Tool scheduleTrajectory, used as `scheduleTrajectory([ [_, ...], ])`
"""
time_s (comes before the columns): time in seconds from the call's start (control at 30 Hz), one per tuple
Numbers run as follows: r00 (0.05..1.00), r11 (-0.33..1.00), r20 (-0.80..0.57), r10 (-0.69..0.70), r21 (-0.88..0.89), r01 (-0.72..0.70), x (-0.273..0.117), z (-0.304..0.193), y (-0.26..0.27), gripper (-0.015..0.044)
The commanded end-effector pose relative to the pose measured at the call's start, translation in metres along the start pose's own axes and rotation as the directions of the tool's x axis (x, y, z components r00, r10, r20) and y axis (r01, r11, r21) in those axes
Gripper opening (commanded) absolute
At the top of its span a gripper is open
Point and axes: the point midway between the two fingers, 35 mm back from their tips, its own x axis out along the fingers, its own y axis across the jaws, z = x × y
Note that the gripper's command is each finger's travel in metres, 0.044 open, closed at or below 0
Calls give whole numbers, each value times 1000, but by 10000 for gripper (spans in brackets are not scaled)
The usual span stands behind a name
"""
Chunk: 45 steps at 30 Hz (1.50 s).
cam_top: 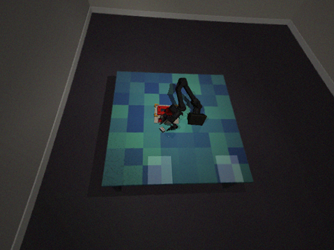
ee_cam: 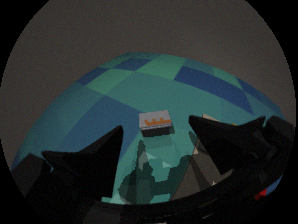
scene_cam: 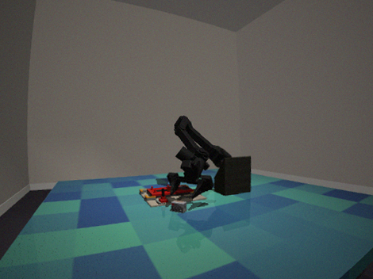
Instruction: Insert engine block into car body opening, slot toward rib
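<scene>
The engine block, a small grey block (cam_top: 162, 129) (scene_cam: 179, 206) (ee_cam: 155, 120) with an orange comb-like mark on top, lies on the table in front of the pale board. My gripper (cam_top: 164, 126) (scene_cam: 182, 195) (ee_cam: 156, 123) is wide open and empty. Its fingertips are above and short of the block, one to each side of it in the wrist view. The red car body (cam_top: 162, 110) (scene_cam: 155, 192) lies behind the gripper, partly covered by it; a bit of red shows at the wrist view's lower right. Its opening and rib cannot be made out.
A pale board (scene_cam: 155, 203) (ee_cam: 192, 179) lies beside the car body, under the gripper, with a small red piece with a dark upright post (scene_cam: 163, 198) on it. White and orange edging surrounds the car body. The arm's dark box-shaped base (cam_top: 197, 119) (scene_cam: 237, 176) stands to the right.
</scene>
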Motion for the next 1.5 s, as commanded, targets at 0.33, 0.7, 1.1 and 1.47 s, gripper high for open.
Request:
scheduleTrajectory([
  [0.33, 999, 999, -43, 29, 43, -27, 11, 0, 2, 440],
  [0.7, 946, 972, -293, 142, 220, -78, 47, 5, 9, 440],
  [1.1, 781, 977, -603, 165, 210, -44, 48, 16, 9, 440],
  [1.47, 561, 999, -827, 36, 41, -3, 15, 40, 1, 440],
])
